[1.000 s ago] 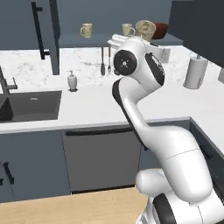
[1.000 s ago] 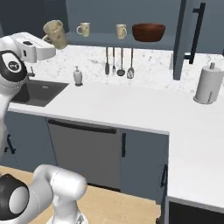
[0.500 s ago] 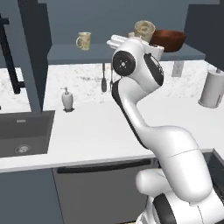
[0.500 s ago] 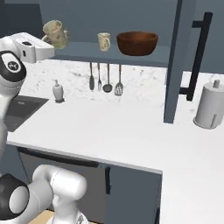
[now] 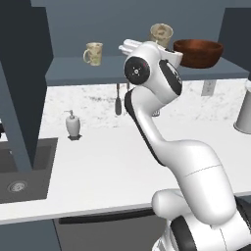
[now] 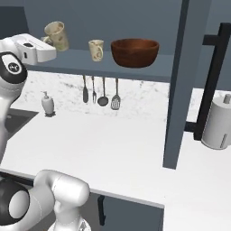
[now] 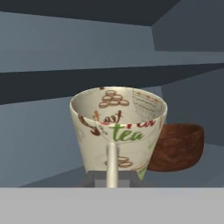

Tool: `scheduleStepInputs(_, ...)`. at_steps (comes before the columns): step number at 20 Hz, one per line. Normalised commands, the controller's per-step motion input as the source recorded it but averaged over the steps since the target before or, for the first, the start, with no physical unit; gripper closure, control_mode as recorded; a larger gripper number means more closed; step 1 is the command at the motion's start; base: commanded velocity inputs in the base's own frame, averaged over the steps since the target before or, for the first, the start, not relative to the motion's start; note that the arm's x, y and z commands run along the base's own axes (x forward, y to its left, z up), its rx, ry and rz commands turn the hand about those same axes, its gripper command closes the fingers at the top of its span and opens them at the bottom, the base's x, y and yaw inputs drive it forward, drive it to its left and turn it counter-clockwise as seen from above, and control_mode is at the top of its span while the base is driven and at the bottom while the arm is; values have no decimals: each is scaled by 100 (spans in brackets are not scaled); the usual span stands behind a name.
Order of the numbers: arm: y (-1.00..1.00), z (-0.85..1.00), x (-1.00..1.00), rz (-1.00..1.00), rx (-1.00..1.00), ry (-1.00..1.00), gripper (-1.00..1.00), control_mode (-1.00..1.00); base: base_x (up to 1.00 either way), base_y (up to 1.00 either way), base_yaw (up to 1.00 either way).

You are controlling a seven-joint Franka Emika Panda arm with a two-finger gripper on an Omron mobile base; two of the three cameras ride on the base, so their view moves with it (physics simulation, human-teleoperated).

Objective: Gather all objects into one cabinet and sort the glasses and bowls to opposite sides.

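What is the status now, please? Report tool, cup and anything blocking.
Tool shut on handled cup, held above the shelf. Two other cups and bowl already on the shelf, bowl to the right. Nothing blocking.

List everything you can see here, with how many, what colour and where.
Cups: three, cream patterned; two on the shelf, one held by its handle above the shelf.
Bowl: one, dark reddish-brown, on the shelf, right of the standing cups.
Shelf unit: one, slate-blue.
Utensils: four, dark, hanging under the shelf.
Soap dispenser: one, white, on the counter.
Paper towel roll: one, white, on the counter at right.
Sink: one, dark.
Gripper: white, fingers shut on the held cup's handle.
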Motion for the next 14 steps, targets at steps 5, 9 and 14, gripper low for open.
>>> scheduleStepInputs(5,0,0,0,0,0,0,100,100,0,-4,0)
scheduleStepInputs(9,0,0,0,0,0,0,100,100,0,0,0)
scheduleStepInputs(14,0,0,0,0,0,0,100,100,0,0,0)
